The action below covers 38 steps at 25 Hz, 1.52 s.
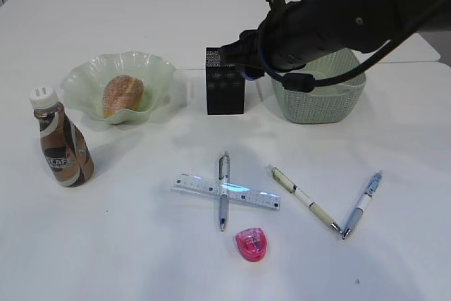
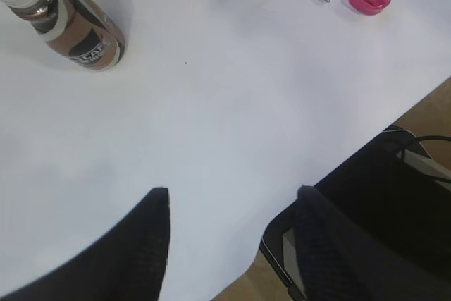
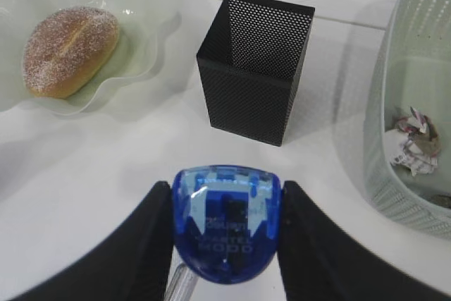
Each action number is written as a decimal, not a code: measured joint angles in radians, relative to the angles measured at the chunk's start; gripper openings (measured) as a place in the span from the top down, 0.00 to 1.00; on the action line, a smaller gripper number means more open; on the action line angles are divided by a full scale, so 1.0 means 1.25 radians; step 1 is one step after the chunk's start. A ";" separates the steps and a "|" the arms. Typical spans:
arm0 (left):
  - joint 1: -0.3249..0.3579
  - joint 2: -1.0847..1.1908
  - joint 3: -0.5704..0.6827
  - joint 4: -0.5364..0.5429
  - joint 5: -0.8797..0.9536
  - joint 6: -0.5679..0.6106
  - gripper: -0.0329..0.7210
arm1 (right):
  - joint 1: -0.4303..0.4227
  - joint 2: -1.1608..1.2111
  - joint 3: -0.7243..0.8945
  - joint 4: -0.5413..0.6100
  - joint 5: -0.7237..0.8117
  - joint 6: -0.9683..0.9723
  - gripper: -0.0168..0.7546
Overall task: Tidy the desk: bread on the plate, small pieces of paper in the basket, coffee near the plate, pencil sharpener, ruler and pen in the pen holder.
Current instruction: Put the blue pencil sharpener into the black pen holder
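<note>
Right jaws: the right gripper (image 3: pixel 227 244) is clamped on a blue pencil sharpener (image 3: pixel 227 223), bottom centre of the right wrist view, one black finger pressing each side; something clear and tube-like shows just under it, too cropped to name.
Left jaws: the left gripper (image 2: pixel 232 244) stands apart and empty at the bottom of the left wrist view, over the bare table (image 2: pixel 232 125) edge, well apart from every object.
Pink sharpener: a pink pencil sharpener (image 1: pixel 252 243) lies lower centre of the exterior view, just below the tip of the crossed pen.
Ruler: the ruler (image 1: pixel 227 190) lies flat at centre, crossed by a grey pen (image 1: pixel 223 189).
Other pens: a cream pen (image 1: pixel 304 199) and a blue-grey pen (image 1: pixel 361 205) lie lower right, their tips nearly meeting.
Coffee: the coffee (image 1: pixel 60 142) stands upright at the left, near the plate.
Pen holder: the pen holder (image 3: pixel 254 67) stands upright at upper centre of the right wrist view, beyond the gripped sharpener and apart from it, between plate and basket.
Bread: the bread (image 3: pixel 69 50) rests in the plate (image 3: pixel 148 5), upper left.
Basket: the basket (image 3: pixel 394 111) is at the right edge, with crumpled paper (image 3: pixel 416 140) inside.
</note>
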 joint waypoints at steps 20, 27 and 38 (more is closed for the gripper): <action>0.000 0.000 0.000 0.000 0.000 0.000 0.48 | -0.043 0.056 -0.001 -0.024 -0.196 0.000 0.53; 0.000 0.000 0.000 0.000 0.000 0.000 0.49 | -0.056 0.056 -0.001 -0.028 -0.223 0.007 0.53; 0.000 0.000 0.000 -0.003 0.000 0.000 0.50 | -0.060 0.062 -0.001 -0.035 -0.391 0.002 0.53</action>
